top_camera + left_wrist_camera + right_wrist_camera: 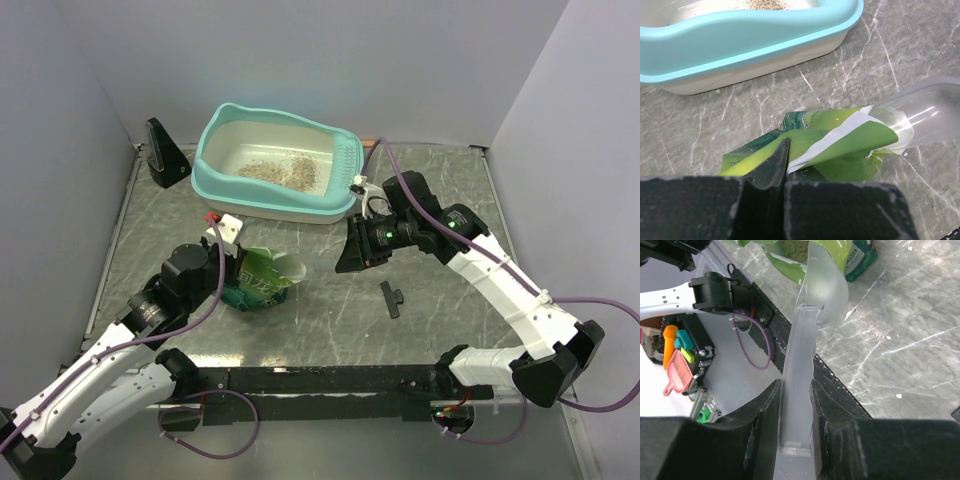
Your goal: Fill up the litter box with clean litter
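Turquoise-rimmed, cream-inside litter box [268, 201] at far side held a thin beige patch of clean litter [285, 168]; left gripper [785, 150] nearby, pinched shut on green pouch [840, 145]; right gripper [796, 395] near box, clamped on scoop [801, 350] handle

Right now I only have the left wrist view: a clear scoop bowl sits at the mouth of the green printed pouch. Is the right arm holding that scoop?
Observer: Yes. The right arm's jaws are clamped on the handle of the translucent whitish plastic scoop.
Operator: How much is in the box?
Observer: Little. A thin patch of beige granular litter lies in the turquoise-rimmed cream plastic litter box, toward its slotted end. The rest of the floor is bare.
Operator: Anything loose nearby?
Observer: A small black T-shaped piece lies on the grey marbled table, right of the green printed pouch and apart from it.
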{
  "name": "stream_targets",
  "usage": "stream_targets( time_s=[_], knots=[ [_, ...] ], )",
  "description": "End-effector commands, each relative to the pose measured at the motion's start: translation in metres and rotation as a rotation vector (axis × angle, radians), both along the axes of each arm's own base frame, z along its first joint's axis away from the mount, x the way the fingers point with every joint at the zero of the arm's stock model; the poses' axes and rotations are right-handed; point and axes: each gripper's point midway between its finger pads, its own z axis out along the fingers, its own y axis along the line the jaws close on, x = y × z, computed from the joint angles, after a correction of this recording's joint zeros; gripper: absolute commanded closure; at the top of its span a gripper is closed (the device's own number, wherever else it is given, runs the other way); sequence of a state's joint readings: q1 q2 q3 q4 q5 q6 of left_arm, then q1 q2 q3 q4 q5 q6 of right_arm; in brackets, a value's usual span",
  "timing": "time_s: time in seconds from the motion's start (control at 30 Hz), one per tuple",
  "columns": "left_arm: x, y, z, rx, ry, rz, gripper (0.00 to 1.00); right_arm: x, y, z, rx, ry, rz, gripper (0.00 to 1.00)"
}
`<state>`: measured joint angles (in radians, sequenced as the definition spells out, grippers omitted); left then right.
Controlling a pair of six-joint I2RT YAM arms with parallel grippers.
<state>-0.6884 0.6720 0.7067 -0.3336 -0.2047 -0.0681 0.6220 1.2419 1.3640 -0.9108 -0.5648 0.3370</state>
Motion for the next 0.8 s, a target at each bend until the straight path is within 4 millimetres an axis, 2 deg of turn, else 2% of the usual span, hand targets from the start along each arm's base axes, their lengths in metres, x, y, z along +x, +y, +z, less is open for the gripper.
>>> stream_targets(
  time_s=[0.0, 0.13, 0.3, 0.37, 0.5, 0.77],
  knots=[
    [0.0, -0.012, 0.018, -0.065, -0.046, -0.043, 0.99, 0.011, -0.009, 0.016, -0.022, -0.107, -0.038, 1.0],
    [-0.002, -0.014, 0.021, -0.076, -0.054, -0.061, 0.99, 0.023, -0.01, 0.01, -0.064, -0.123, -0.064, 1.0],
    [-0.005, -0.018, 0.021, -0.079, -0.053, -0.092, 0.99, 0.03, -0.005, 0.022, -0.061, -0.151, -0.049, 1.0],
    [-0.006, -0.021, 0.021, -0.08, -0.051, -0.112, 0.99, 0.033, 0.001, 0.025, -0.052, -0.144, -0.028, 1.0],
    [-0.007, -0.023, 0.021, -0.083, -0.049, -0.119, 0.99, 0.034, 0.019, 0.014, -0.033, -0.095, 0.032, 1.0],
    [-0.007, -0.023, 0.019, -0.077, -0.044, -0.12, 0.99, 0.017, 0.056, -0.005, 0.0, -0.017, 0.135, 1.0]
  ],
)
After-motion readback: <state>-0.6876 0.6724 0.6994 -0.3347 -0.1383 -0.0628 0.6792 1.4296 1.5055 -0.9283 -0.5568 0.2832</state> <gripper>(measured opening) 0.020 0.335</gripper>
